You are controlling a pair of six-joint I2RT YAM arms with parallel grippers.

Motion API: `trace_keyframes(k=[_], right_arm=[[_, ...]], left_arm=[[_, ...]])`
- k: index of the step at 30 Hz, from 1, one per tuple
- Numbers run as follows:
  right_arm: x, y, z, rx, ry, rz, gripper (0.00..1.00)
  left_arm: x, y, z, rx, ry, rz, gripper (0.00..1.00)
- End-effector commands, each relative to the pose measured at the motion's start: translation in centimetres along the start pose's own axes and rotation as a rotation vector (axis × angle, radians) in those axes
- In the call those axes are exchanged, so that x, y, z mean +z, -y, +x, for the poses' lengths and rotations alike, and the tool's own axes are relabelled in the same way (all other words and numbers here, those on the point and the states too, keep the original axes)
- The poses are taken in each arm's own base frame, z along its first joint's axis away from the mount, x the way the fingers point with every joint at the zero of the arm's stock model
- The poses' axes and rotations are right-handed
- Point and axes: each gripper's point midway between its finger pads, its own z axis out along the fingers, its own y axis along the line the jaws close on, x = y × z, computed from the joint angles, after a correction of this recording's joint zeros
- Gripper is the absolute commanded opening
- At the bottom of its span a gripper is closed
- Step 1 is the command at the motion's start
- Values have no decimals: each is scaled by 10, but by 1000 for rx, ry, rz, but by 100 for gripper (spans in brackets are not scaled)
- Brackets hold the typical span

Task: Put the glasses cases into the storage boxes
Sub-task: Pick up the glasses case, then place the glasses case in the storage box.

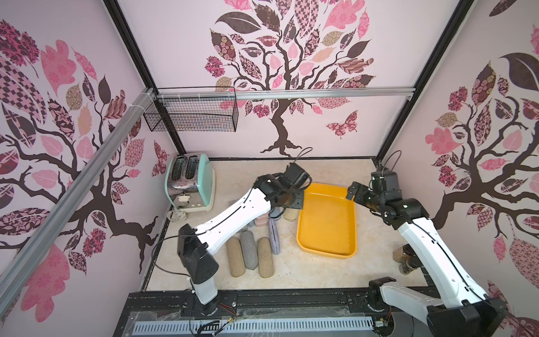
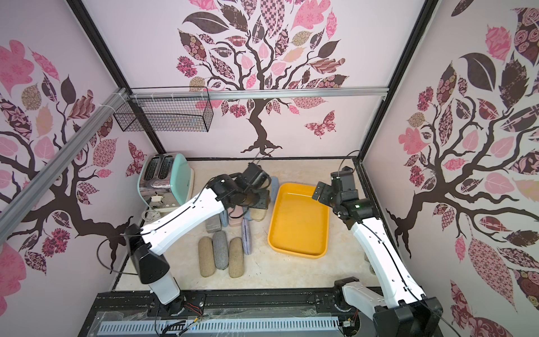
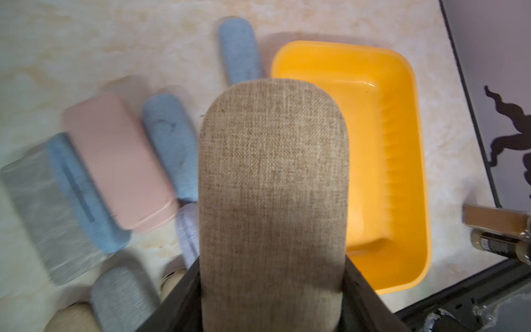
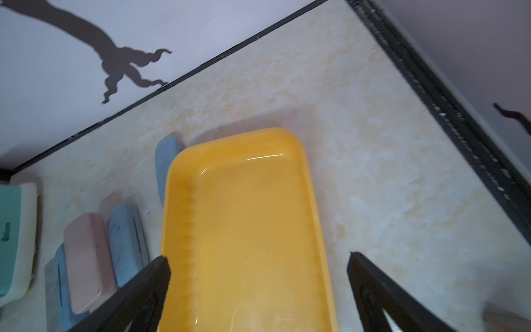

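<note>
One tan case [image 3: 273,172] clamped in left claw [image 3: 273,301], right claw [image 4: 258,258] wide, empty, near yellow tub [image 4: 244,136]

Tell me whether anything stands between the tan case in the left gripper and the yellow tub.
Nothing visible blocks it. The tan case in the left gripper is beside the rim of the empty tub. Only the open right gripper hangs above the tub's far end.
</note>
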Motion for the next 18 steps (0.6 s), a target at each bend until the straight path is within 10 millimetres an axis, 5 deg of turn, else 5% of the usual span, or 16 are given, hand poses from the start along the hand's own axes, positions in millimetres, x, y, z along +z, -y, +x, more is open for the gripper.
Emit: trace_keyframes(k=[1, 5, 10, 18], right_arm=[[-17, 14, -2, -9, -5, 52, 99], [-17, 14, 6, 5, -25, 35, 100], [-11, 12, 15, 18, -53, 19, 100], [-8, 12, 18, 19, -66, 16, 100]], left_arm=[[43, 44, 19, 77, -88, 55, 47], [84, 59, 43, 147, -151, 28, 46], [121, 45, 73, 148, -213, -21, 45], [149, 34, 102, 127, -281, -43, 53]])
